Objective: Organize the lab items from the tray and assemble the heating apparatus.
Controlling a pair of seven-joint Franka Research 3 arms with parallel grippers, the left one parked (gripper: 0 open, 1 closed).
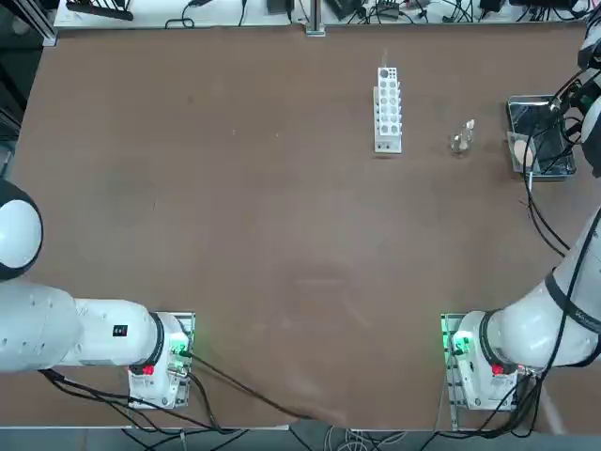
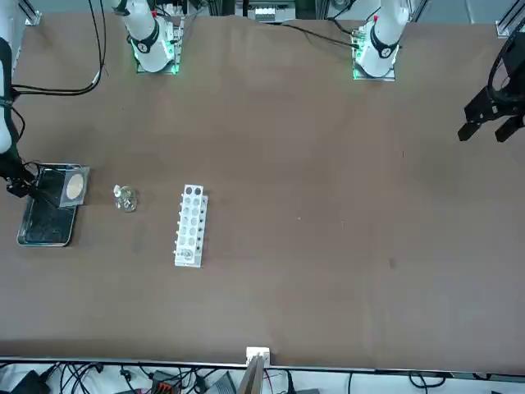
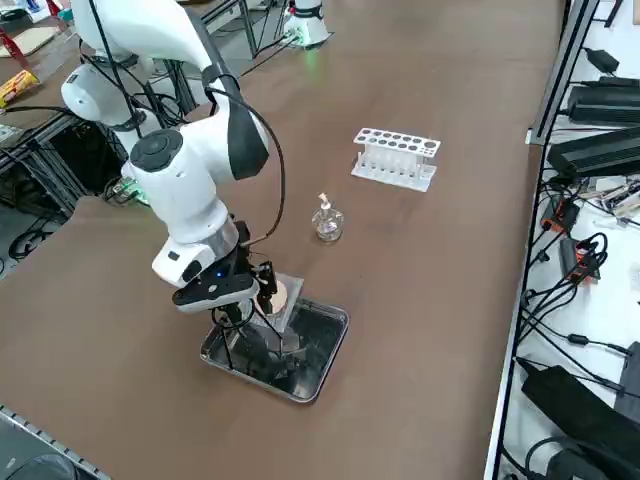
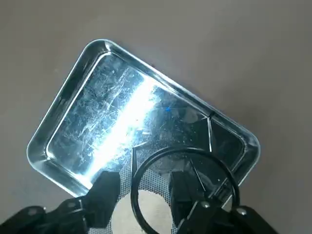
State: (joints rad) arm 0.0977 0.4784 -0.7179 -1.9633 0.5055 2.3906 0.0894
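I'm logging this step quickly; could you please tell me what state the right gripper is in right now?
Right gripper: over the tray, jaws still open but closing around the ring stand, above the mesh.

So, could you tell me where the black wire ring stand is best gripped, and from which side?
Judging by its pose, grip the ring stand at its thin top hoop, coming straight down from above: the hoop lies level over the mesh in the tray, and the right gripper already straddles it.
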